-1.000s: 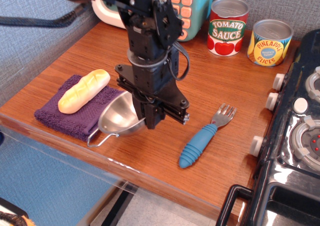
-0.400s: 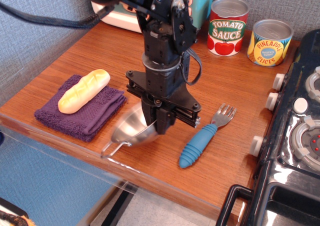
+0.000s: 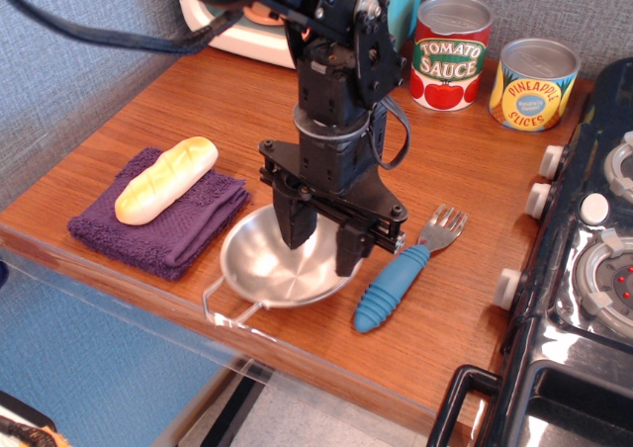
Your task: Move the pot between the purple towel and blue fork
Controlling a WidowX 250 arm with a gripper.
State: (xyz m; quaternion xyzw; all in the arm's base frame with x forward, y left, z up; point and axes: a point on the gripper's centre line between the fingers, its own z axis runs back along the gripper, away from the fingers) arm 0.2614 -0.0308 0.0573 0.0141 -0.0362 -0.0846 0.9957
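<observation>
The shiny steel pot (image 3: 262, 264) sits flat on the wooden table, with the purple towel (image 3: 173, 231) to its left and the blue fork (image 3: 394, 287) to its right. One wire handle sticks out at the pot's front left. My gripper (image 3: 322, 244) points straight down over the pot's right side. Its fingers are apart: one hangs inside the bowl and the other (image 3: 349, 249) stands at the right rim, close to the fork handle. The gripper is open and holds nothing.
A yellow bread loaf (image 3: 165, 178) lies on the towel. A tomato sauce can (image 3: 450, 55) and a pineapple can (image 3: 534, 84) stand at the back right. A black toy stove (image 3: 584, 269) fills the right side. The table's front edge (image 3: 297, 353) is just in front of the pot.
The gripper carried the tilted pot to the right, off the towel's edge, and set it down flat. Its fingers have opened and let go of the rim.
</observation>
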